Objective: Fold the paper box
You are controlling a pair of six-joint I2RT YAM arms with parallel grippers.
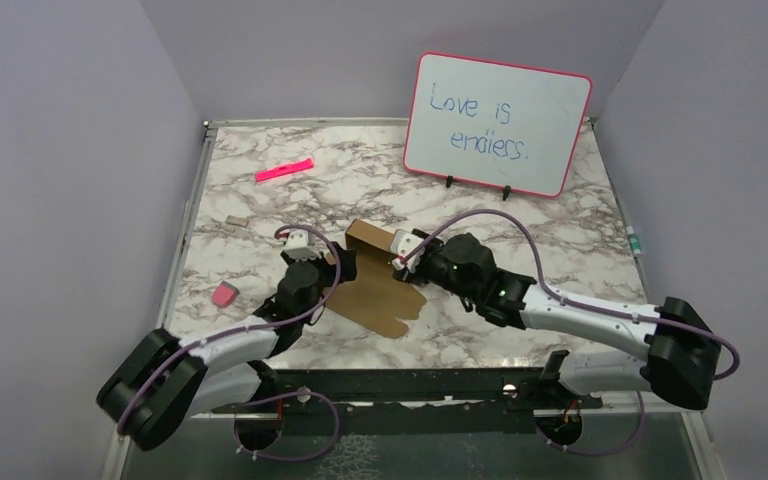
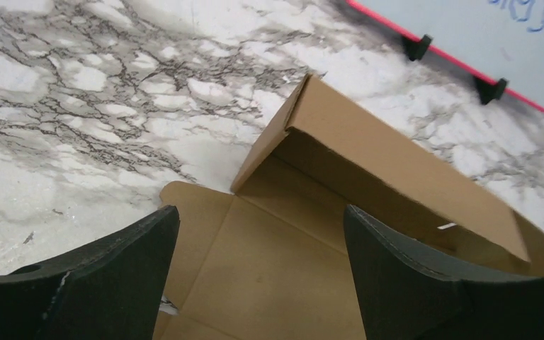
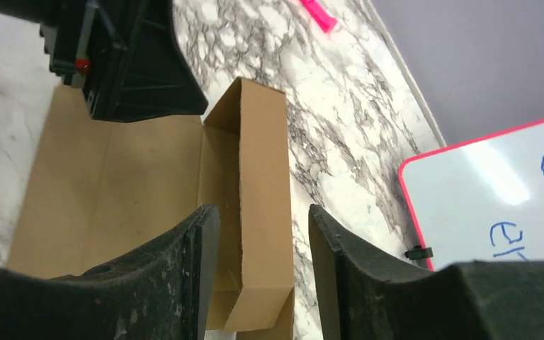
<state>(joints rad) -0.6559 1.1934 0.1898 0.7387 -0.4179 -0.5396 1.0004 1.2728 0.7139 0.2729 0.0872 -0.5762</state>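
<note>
On the table [image 1: 360, 190], half-folded paper box [image 1: 375, 295]

Pink-rimmed whiteboard [image 1: 498, 125] stands at the marble table's [image 1: 580, 235] back — pink marker [image 1: 284, 170] lies far left, pink block [image 1: 224, 294] nearer

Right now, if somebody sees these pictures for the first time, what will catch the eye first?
Most likely the pink-rimmed whiteboard, standing at the far right of the marble table with "Love is endless." in blue handwriting. Next comes the brown paper box in the middle, half folded with one long wall raised, and the left gripper and right gripper open on either side. A pink marker lies at the far left.
</note>
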